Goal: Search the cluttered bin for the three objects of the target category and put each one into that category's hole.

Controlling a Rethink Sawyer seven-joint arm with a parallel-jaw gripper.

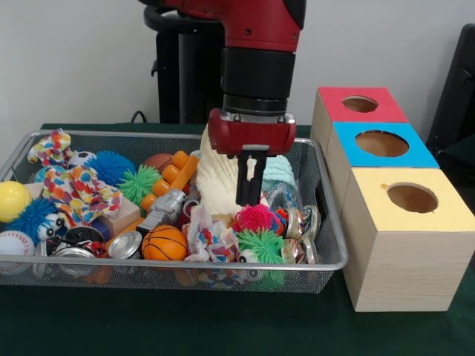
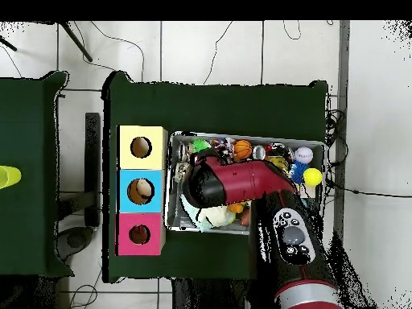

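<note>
The wire mesh bin [image 1: 326, 261] is full of toys and also shows in the overhead view [image 2: 241, 138]. My gripper [image 1: 251, 194] hangs from the red arm into the bin's right half, its tips just above a pink spiky ball [image 1: 256, 217]. A pale cream ribbed soft thing [image 1: 217, 178] stands right behind the gripper, touching or nearly so; I cannot tell if it is an animal toy. The orange tiger is hidden. The red-topped box [image 1: 338, 111] with its round hole [image 1: 360, 104] stands farthest back, right of the bin, and also shows in the overhead view [image 2: 139, 234].
A blue-topped box [image 1: 415, 154] and a yellow-topped box [image 1: 445, 211] stand in line with the red one. The bin holds a basketball [image 1: 164, 242], an orange studded block [image 1: 172, 178], blue [image 1: 111, 167] and green [image 1: 260, 245] spiky balls, a yellow ball [image 1: 12, 200] and metal cans [image 1: 125, 245].
</note>
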